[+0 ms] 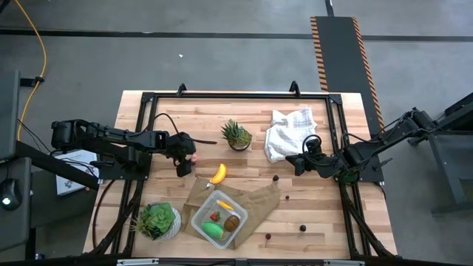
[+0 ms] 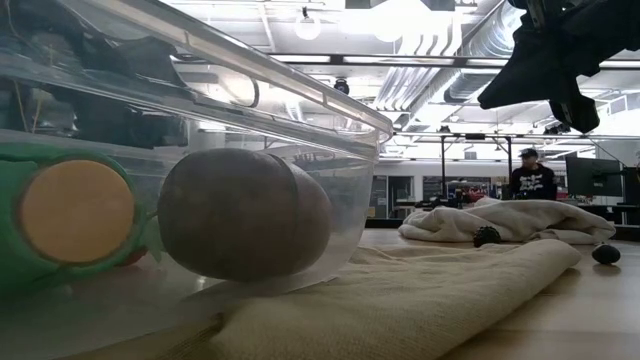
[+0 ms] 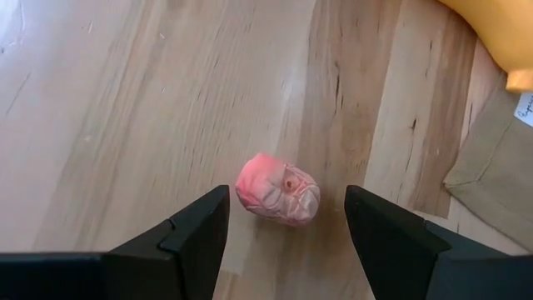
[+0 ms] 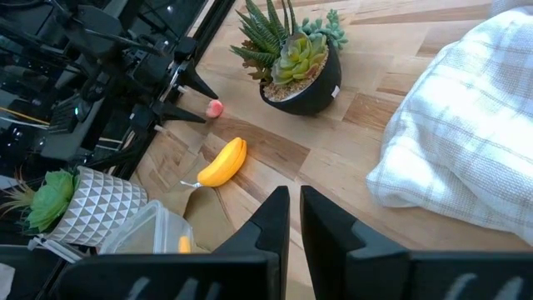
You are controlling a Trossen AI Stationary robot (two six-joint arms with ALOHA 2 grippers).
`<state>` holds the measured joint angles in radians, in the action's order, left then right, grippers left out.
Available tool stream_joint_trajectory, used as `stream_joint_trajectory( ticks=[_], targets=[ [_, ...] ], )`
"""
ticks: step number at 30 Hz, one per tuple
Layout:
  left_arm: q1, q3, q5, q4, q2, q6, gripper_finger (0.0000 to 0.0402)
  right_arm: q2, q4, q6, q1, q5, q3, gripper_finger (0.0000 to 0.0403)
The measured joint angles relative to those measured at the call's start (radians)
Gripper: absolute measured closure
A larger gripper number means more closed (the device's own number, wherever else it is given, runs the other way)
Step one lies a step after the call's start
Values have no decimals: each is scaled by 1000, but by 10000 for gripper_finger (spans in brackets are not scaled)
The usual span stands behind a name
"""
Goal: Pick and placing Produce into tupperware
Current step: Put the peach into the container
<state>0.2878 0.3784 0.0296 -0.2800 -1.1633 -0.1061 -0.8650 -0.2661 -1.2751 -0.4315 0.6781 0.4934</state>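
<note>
A wooden counter (image 1: 318,199) fills the middle of the overhead frame. At lower centre, the clear tupperware (image 1: 219,220) rests on a flat brown cloth and already holds several produce pieces. Just above it lies the yellow banana (image 1: 217,174), loose. Left of centre, the left claw (image 1: 185,157) hangs partly open with a small pink produce piece (image 3: 277,190) between its fingers, untouched, probably lined up for a grab. At right, the right claw (image 1: 297,163) waits shut and empty beside a white cloth (image 1: 290,131).
</note>
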Motion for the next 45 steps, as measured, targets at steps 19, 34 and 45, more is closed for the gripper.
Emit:
stream_joint_trajectory(
  ticks=[19,34,45],
  targets=[
    [0,0,0,29,0,140,187,0,0,-3,0,3,0,382],
    [0,0,6,5,-2,151,222,0,0,-2,0,3,0,382],
    [0,18,22,16,-106,117,214,0,0,-8,0,3,0,382]
  ],
)
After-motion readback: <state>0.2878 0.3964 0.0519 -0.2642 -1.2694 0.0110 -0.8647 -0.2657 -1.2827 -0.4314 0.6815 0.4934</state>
